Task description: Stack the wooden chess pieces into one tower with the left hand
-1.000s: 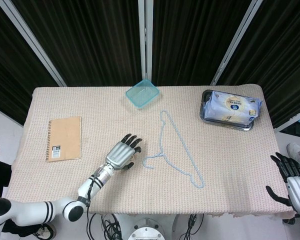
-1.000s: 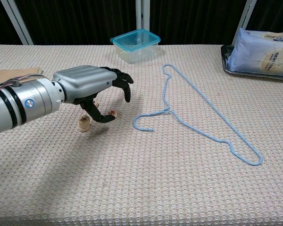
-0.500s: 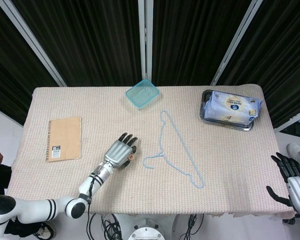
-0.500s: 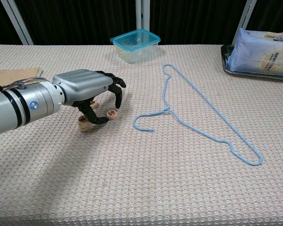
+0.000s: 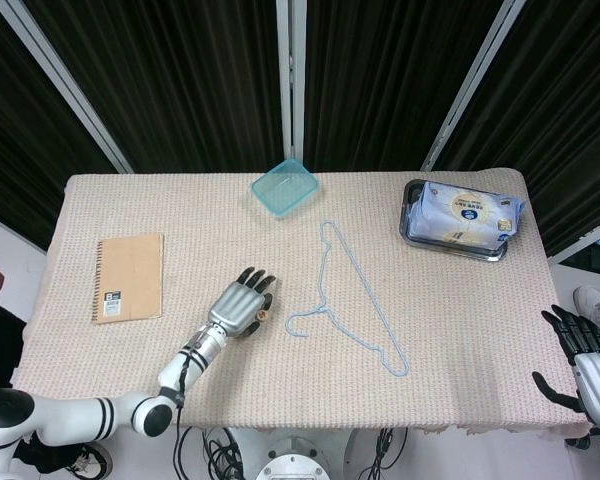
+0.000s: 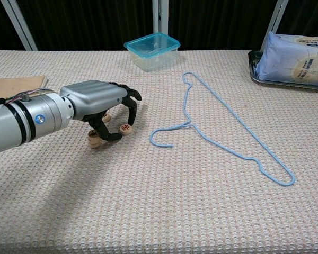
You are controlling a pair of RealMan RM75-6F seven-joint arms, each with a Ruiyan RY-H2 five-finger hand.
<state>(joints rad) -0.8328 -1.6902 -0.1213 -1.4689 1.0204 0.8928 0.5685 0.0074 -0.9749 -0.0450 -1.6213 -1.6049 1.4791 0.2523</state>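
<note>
Since one second ago the left hand (image 6: 98,103) has drawn back and curled its fingers; it now pinches one wooden chess piece (image 6: 125,128). Another piece (image 6: 93,136) lies beneath the palm. Right hand (image 5: 590,365) hangs open off-table.

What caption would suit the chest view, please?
Left hand curled over wooden chess pieces beside a blue hanger.

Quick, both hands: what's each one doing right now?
Left hand: pinching a chess piece at its fingertips.
Right hand: open, holding nothing, off the table edge.
</note>
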